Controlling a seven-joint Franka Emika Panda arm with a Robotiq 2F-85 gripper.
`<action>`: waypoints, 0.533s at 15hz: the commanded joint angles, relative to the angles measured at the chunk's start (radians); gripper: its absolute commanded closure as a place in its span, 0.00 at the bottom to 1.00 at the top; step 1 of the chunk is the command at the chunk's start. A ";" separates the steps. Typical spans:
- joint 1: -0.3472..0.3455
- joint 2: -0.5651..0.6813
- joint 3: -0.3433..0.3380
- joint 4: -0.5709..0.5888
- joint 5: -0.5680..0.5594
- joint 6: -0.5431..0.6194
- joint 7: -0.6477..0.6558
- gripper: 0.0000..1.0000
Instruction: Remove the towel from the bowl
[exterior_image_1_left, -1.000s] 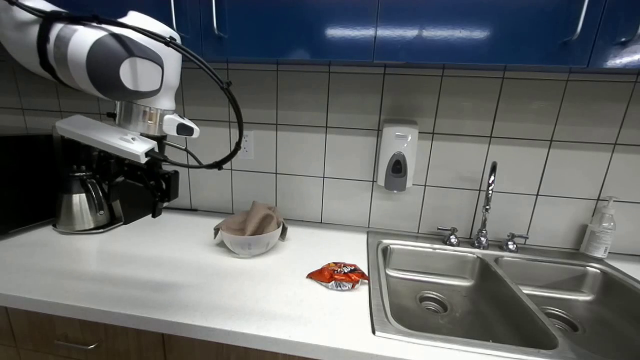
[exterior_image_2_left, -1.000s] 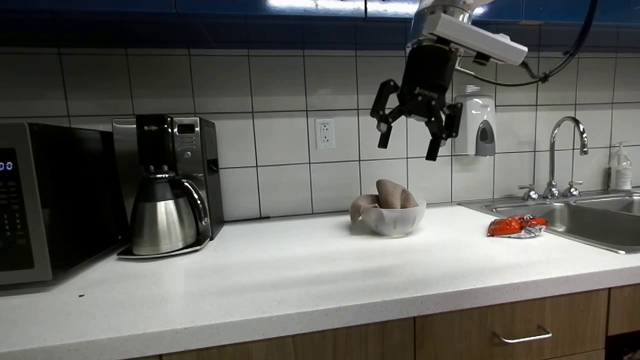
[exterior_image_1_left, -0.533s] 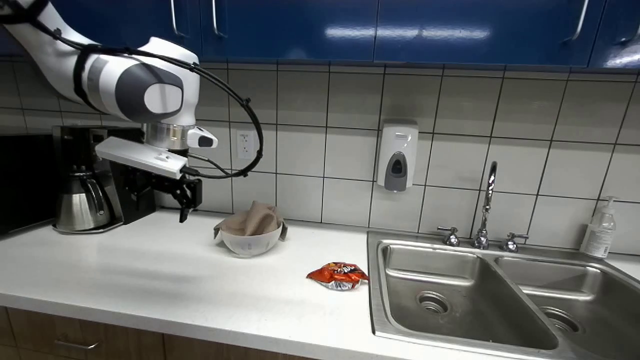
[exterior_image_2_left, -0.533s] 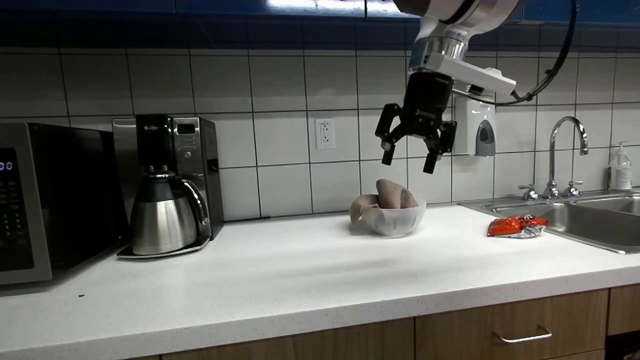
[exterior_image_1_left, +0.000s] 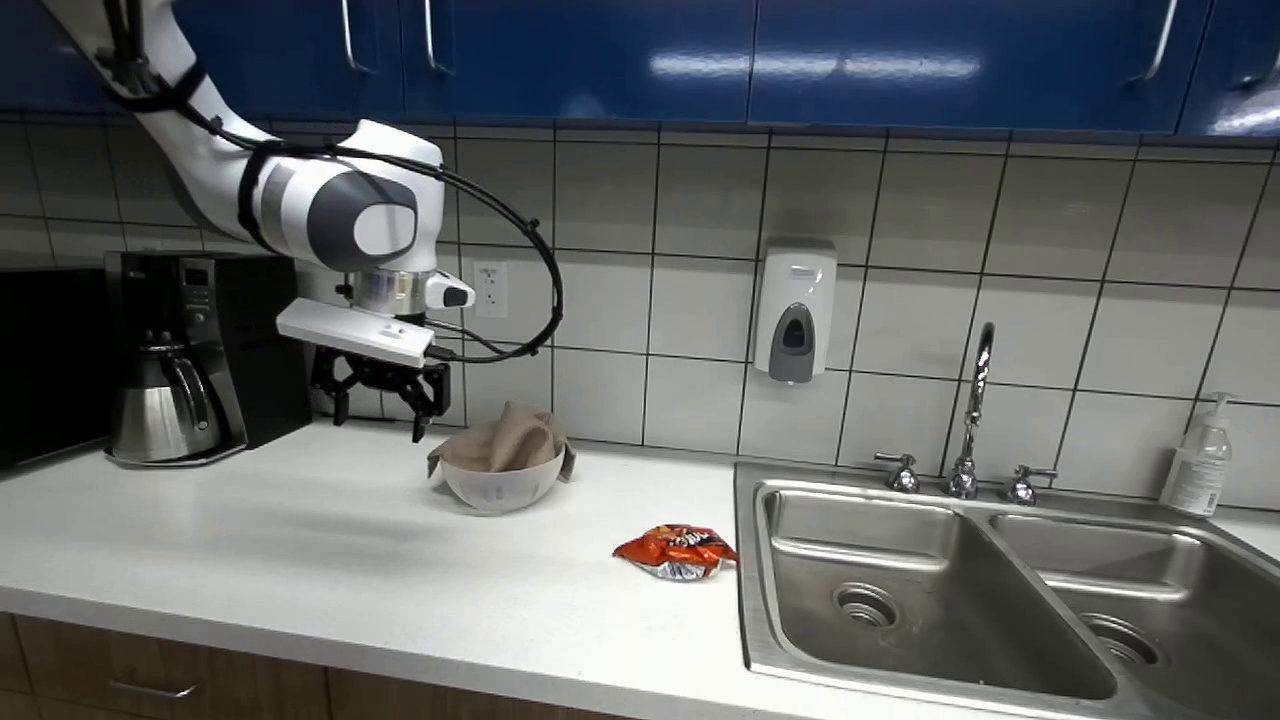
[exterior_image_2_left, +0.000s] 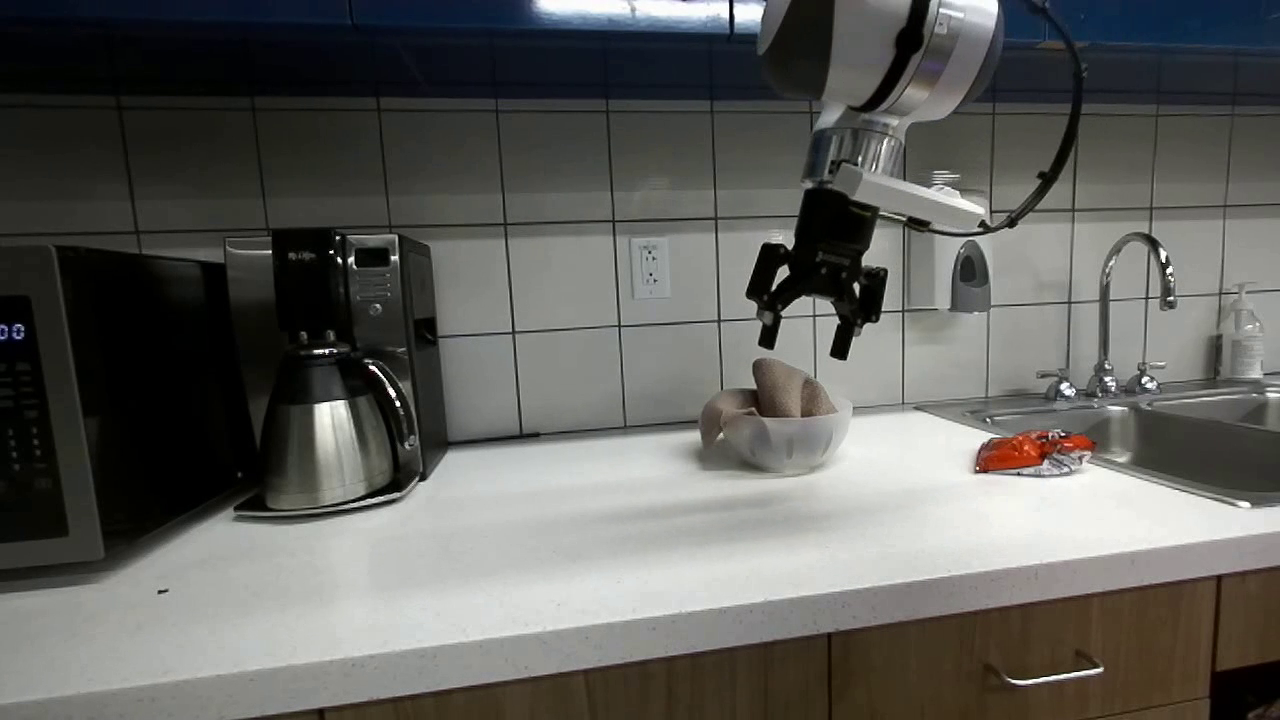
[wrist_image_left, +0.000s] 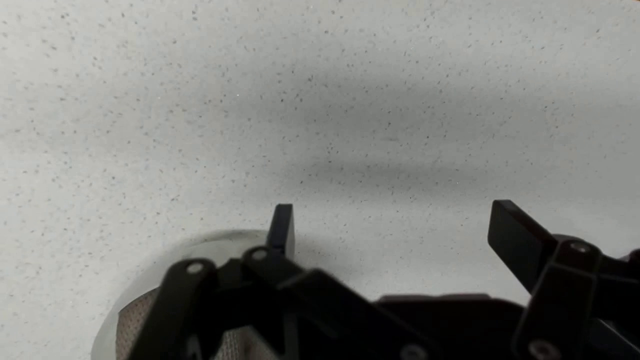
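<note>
A brown towel lies bunched in a translucent white bowl on the white counter. The towel (exterior_image_1_left: 515, 440) (exterior_image_2_left: 790, 390) rises above the rim and drapes over the side of the bowl (exterior_image_1_left: 500, 488) (exterior_image_2_left: 785, 445). My gripper (exterior_image_1_left: 379, 430) is open and empty. In an exterior view it hangs left of the bowl; in an exterior view the gripper (exterior_image_2_left: 805, 349) appears just above the towel, apart from it. In the wrist view the gripper's fingers (wrist_image_left: 392, 220) are wide apart over bare counter. The bowl (wrist_image_left: 210, 248) and towel (wrist_image_left: 134, 320) show at lower left, partly hidden by a finger.
A red snack bag (exterior_image_1_left: 680, 552) lies between the bowl and the steel sink (exterior_image_1_left: 755, 600). A coffee maker with steel carafe (exterior_image_2_left: 330, 440) and a microwave (exterior_image_2_left: 150, 400) stand on the other side. The tiled wall is close behind the bowl; blue cabinets (exterior_image_1_left: 600, 60) hang above.
My arm has moved toward the bowl and the gripper has come lower, staying open. The towel, bowl and snack bag have not moved.
</note>
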 joint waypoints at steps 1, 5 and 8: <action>-0.044 0.115 0.022 0.117 -0.024 0.005 -0.033 0.00; -0.076 0.226 0.032 0.219 -0.048 0.028 -0.034 0.00; -0.100 0.303 0.040 0.295 -0.075 0.044 -0.027 0.00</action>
